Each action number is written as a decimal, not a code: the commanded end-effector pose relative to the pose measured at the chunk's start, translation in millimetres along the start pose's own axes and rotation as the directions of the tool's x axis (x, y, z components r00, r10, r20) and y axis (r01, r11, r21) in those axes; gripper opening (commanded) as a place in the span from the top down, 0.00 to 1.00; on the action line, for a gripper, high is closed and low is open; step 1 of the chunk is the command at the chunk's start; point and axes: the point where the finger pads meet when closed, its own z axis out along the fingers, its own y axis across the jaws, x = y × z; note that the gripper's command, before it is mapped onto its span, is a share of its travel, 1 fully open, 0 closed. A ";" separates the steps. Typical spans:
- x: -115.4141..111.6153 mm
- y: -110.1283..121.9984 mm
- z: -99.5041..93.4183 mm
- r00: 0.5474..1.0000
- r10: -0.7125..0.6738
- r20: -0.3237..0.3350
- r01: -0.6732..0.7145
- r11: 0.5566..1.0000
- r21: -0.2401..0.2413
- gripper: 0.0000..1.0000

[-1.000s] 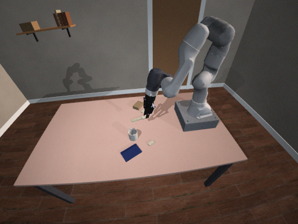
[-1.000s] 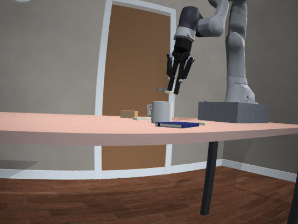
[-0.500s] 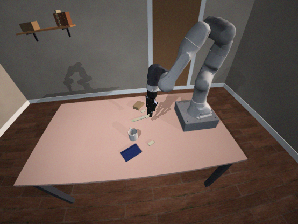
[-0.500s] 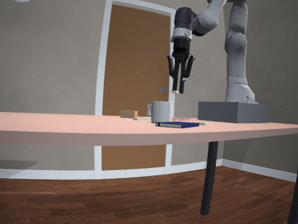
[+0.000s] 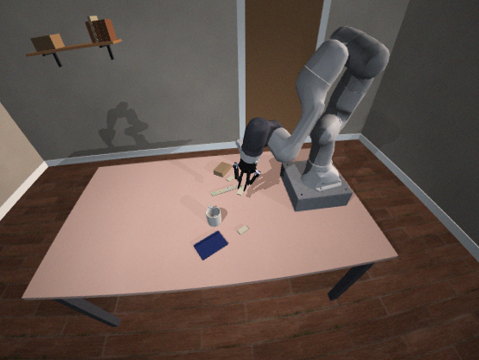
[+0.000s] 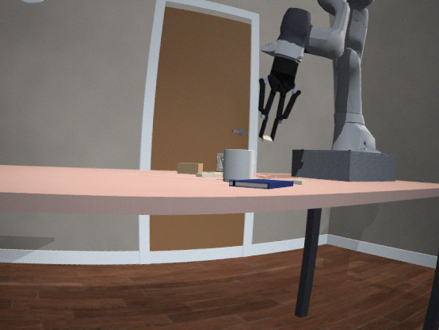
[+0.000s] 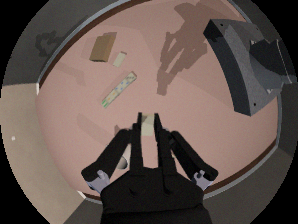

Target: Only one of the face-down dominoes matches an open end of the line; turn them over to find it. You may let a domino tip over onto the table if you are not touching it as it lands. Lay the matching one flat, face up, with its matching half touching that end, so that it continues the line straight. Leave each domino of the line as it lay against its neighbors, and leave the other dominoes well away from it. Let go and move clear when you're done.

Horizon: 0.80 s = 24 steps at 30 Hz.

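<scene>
- Pink table [image 5: 130, 260] on a wooden floor, with a brown door [image 6: 200, 79] in the grey wall behind – that is the setting.
- Well above the table, the gripper [image 6: 269, 132] is tilted, its fingers nearly closed on a pale domino [image 6: 268, 138]; the tile is pinched between the fingertips and touches nothing else.
- In the wrist view, the held domino [image 7: 149, 124] shows a broad, blank side between the two fingers, so its face cannot be read.
- Below and just beside the gripper, the line of dominoes [image 5: 224, 190] lies flat on the table as a narrow pale strip.
- A small loose domino [image 5: 230, 178] lies near the line's far side, between it and a tan block [image 5: 222, 169].
- Nearer the front edge, a white mug [image 5: 213, 215] stands upright – a further loose domino [image 5: 243, 229] lies near it, and a blue book [image 5: 210, 245] lies flat beyond.
- The arm's grey base block [image 5: 341, 201] sits to one side on the table.
</scene>
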 end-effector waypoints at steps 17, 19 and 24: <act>-12.7 6.7 -0.2 0.332 -0.405 -0.852 0.835 0.546 0.066 0.78; -12.7 6.7 -0.2 0.248 -0.352 -0.902 0.853 0.521 0.031 0.78; -12.7 6.7 -0.2 0.248 -0.352 -0.902 0.853 0.521 0.031 0.78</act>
